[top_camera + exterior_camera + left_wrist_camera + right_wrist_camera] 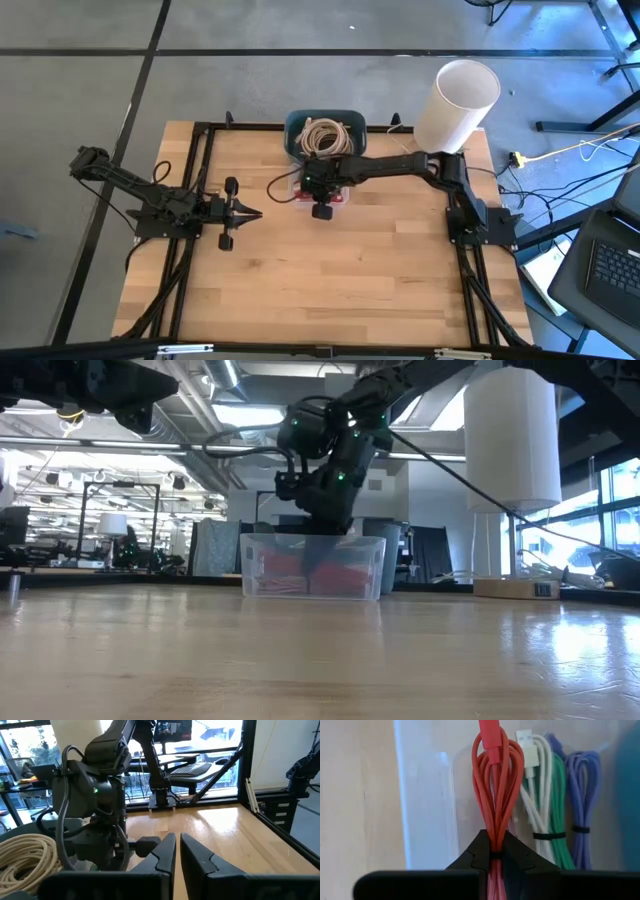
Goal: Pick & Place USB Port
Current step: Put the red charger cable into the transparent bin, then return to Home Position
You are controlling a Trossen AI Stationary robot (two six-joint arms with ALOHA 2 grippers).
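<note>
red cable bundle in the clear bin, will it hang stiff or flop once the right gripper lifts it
The red cable bundle is looped and cinched by a tie, so it should probably lift as one piece, its loops sagging a little. The right gripper, shut on it at the tie, likely bears little weight. The smooth jacket might slip, and neighbouring coils in the clear bin could snag.

no readable text, labels, brands, numbers or signs anywhere

Most of the worktop (350,280) lies bare from its middle to the near edge, while the clear bin (312,567), the teal basket (320,128) and the right arm crowd the far edge's middle.
</note>
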